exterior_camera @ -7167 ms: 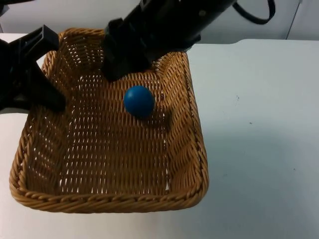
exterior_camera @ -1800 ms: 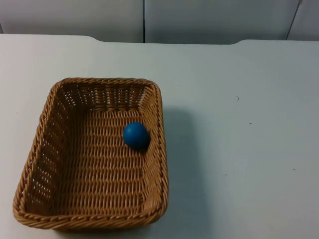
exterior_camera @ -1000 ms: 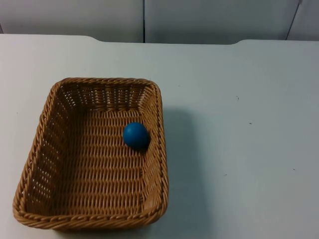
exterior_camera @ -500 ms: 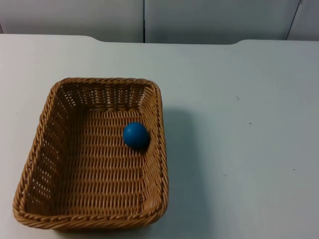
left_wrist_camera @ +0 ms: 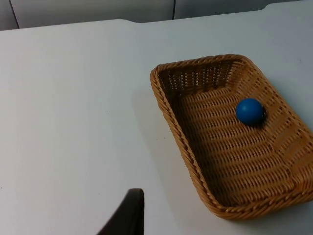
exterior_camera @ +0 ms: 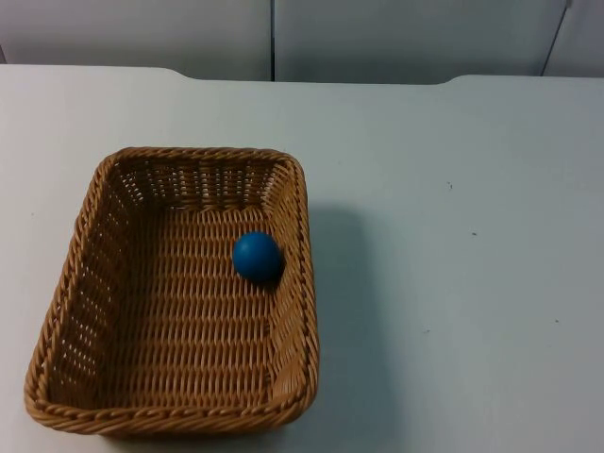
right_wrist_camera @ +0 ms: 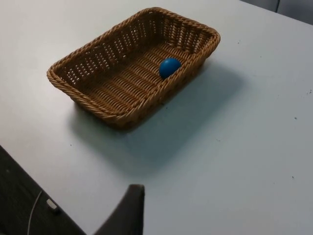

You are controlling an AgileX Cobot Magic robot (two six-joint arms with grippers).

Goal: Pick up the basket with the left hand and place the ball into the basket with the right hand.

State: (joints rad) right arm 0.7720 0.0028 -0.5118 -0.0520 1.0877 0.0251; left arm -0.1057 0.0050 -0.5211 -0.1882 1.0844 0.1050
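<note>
Ball (exterior_camera: 257, 256) already in the basket (exterior_camera: 66, 311) near the worktop's (exterior_camera: 453, 283) front-left corner, nudgeable if bumped; can't tell either tool's opening.

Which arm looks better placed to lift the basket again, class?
Left, probably. The left wrist view looks straight along the basket, whose long side wall faces it across bare table. From the right wrist view the basket sits farther off. The blue ball already lies inside, so nothing needs fetching.
</note>
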